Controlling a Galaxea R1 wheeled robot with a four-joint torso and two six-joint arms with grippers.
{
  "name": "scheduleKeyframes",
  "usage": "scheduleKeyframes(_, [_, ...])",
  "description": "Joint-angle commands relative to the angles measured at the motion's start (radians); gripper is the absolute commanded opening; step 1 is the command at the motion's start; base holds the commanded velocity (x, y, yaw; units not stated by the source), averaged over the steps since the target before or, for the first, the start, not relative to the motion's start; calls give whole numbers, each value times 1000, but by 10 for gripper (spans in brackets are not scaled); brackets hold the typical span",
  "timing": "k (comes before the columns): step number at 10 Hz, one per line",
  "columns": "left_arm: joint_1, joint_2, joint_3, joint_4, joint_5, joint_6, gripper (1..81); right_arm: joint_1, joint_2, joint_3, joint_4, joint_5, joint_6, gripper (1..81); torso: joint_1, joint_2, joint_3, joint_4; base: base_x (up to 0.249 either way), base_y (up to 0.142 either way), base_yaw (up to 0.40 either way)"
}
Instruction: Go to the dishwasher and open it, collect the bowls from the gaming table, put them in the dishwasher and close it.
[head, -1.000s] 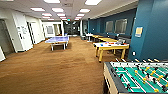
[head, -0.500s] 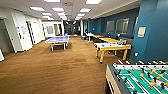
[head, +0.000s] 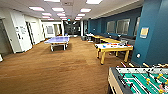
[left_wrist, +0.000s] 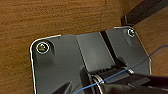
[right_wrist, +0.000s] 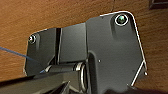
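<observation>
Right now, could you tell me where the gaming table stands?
In the head view, the gaming table stands ahead on the right, beside the blue wall, beyond the foosball table and right of the ping-pong table.

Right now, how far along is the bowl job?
Nothing looks done from here. The robot is out on the brown carpet, with the white-topped, yellow-sided gaming table across the room ahead. Small items lie on its top, too blurred to name. Collecting, loading and closing remain.
</observation>
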Motion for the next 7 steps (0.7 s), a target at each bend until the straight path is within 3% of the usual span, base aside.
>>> scheduleKeyframes(1, [-43,-6,1,-1,52,-1,811,53,2,3,-4,-55,-2,811,0,0,0,0,189,0,0])
scheduleKeyframes(7, [-43,-6,1,-1,52,-1,811,52,2,3,-4,-56,-2,811,0,0,0,0,194,0,0])
